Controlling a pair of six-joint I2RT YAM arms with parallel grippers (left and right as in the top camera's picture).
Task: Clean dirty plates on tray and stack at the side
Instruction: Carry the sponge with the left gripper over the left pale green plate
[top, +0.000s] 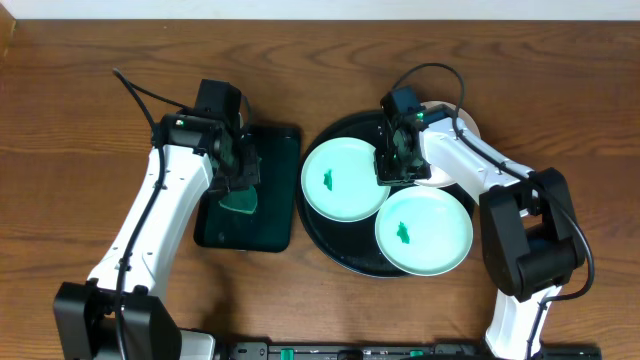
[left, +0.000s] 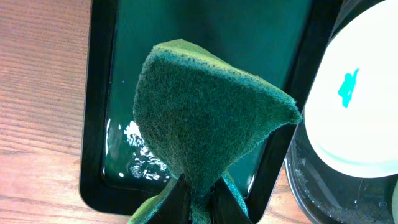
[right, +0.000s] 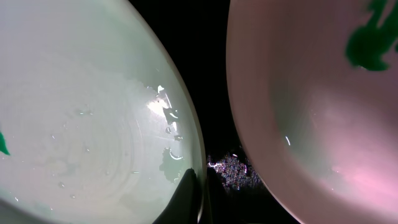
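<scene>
- Pinching a green sponge (left: 205, 118) in the left jaws, which are clamped on its lower fold, with the sponge lifted above a small rectangular tray (left: 99, 124).
- Showing water on the floor of that small rectangular tray.
- Resting the small rectangular tray on the wooden worktop (top: 70, 120), just left of the round black tray (top: 335, 250).
- Carrying three plates on the round black tray: left mint plate (top: 345, 180), front mint plate (top: 425, 232), and pink plate (top: 465, 125) at the rear right, partly hidden under the right arm.
- Bearing one small green smear on each mint plate, with their rims meeting.
- Holding the right jaws pressed together, low at the right rim of the left mint plate; cannot tell whether that rim is caught between them.
- Showing water drops on the left mint plate near the right jaws.
</scene>
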